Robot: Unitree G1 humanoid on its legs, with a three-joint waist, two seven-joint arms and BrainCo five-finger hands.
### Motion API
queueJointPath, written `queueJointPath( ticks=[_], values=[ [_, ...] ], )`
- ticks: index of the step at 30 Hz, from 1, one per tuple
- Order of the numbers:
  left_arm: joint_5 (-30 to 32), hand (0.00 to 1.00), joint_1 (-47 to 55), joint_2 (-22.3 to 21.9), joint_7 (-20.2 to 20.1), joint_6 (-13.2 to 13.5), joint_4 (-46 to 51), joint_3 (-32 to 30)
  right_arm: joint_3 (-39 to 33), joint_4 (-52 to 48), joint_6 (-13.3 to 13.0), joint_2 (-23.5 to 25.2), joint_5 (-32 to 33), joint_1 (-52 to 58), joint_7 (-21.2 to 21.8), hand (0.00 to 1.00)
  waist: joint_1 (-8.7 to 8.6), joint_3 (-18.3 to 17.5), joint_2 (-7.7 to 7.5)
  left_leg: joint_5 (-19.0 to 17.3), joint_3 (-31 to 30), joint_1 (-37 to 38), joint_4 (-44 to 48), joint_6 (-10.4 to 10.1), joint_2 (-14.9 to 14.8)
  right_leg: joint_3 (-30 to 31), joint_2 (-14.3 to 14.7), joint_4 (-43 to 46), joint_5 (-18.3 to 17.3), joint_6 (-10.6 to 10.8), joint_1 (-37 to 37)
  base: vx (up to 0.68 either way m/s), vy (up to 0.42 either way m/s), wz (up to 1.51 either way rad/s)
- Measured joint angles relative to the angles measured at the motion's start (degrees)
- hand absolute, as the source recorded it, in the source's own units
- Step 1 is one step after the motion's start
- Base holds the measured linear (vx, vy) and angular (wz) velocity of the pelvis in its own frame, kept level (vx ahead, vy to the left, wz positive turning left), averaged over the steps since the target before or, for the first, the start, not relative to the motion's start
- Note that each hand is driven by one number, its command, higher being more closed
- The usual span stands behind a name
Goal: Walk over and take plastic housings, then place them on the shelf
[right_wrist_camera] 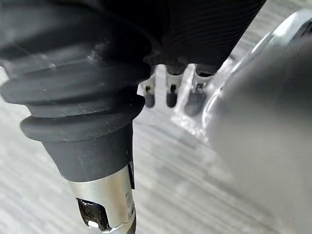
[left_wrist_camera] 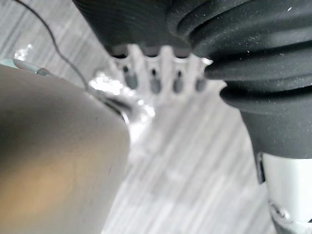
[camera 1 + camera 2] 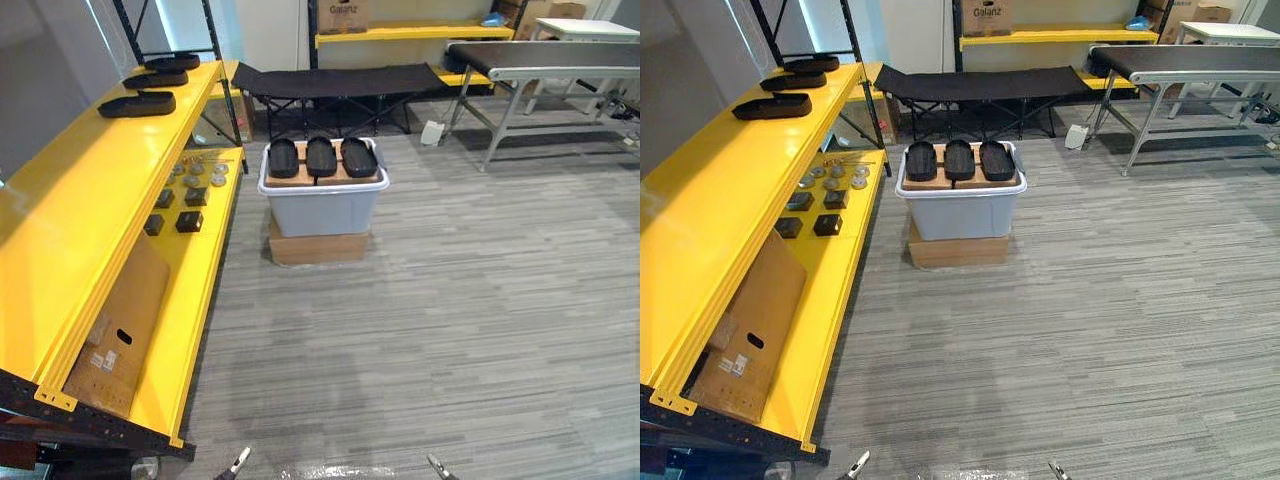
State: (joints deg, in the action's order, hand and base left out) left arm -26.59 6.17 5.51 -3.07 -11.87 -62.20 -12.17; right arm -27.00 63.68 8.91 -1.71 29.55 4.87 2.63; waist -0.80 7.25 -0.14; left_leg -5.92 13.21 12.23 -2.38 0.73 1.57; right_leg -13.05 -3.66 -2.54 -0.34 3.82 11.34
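Three black plastic housings lie side by side on a sheet of cardboard laid across the top of a grey bin. The bin stands on a flat cardboard box on the grey striped floor, well ahead of the robot. Just left of the bin runs the yellow shelf. At the far end of its top level are the housings on the shelf, three dark shells lying one behind another. On the lower level, level with the bin, sit a few small black blocks, with a cluster of round metal parts beyond them. A large brown carton leans there too, nearer the robot. Against the back wall stand a black folding cot and, to the right, a metal-framed counter with a dark top.

Both hands hang low at the robot's sides, above the floor. The left hand has its fingers straight and relaxed in a row, open and empty. The right hand is the same, with its fingers loose and apart from the thumb, and it is empty. Neither hand is near the bin or the shelf.
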Motion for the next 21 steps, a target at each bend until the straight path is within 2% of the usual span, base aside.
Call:
queueJointPath(
  ticks=[5,9,12,16,20,21],
  values=[
    [-0.38,0.0,0.01,0.58,1.03,-0.95,0.04,0.91,0.07,-0.03,-2.48,0.78,0.04,0.55,1.19,0.0,0.01,0.15,-0.4,0.03,-0.22,-0.16,-0.28,0.05,0.31,-1.06,-0.41,0.25,-0.53,0.58,0.08,-0.06,-0.006,0.02],
    [0.63,0.0,-0.05,0.79,1.56,-1.09,0.02,2.22,0.21,-0.2,-2.46,0.81,0.1,0.62,1.18,0.0,-0.05,0.16,-0.27,1.45,-0.3,-0.21,-2.21,0.1,0.78,-1.55,-0.67,0.28,-0.79,0.51,-0.75,-0.06,-0.014,0.04],
    [3.07,0.0,-0.02,0.81,1.53,-0.67,0.02,2.51,0.97,-0.25,-2.46,0.74,0.14,1.13,1.2,0.0,-0.02,0.23,-0.45,1.49,-0.73,-0.11,-2.34,0.16,1.03,-2.34,-0.95,0.25,-0.89,0.58,-0.36,-0.05,-0.009,0.09],
    [2.91,0.0,-0.02,1.24,1.64,-0.55,0.04,4.19,1.28,-0.26,-2.11,0.68,0.11,1.37,1.18,0.0,-0.02,0.25,-0.53,1.5,-0.72,-0.08,-2.51,0.17,1.23,-2.44,-1.13,0.19,-0.88,0.61,-0.31,-0.04,-0.001,0.02],
    [3.07,0.0,-0.02,1.41,1.67,0.71,0.0,4.55,1.31,-0.23,-1.18,0.69,0.05,1.38,1.04,0.0,-0.06,0.46,-0.6,1.5,-0.51,0.69,-2.52,0.16,1.23,-2.41,-1.09,0.0,-0.86,0.63,0.05,-0.02,-0.008,-0.01],
    [3.44,0.0,0.0,1.47,1.65,1.0,-0.02,4.7,1.31,-0.23,-1.17,0.72,0.04,1.53,1.01,0.0,-0.06,0.63,-1.13,1.49,-0.47,0.76,-2.55,0.15,1.22,-2.44,-1.08,-0.03,-0.86,0.63,0.22,-0.04,-0.015,0.0]
  ],
)
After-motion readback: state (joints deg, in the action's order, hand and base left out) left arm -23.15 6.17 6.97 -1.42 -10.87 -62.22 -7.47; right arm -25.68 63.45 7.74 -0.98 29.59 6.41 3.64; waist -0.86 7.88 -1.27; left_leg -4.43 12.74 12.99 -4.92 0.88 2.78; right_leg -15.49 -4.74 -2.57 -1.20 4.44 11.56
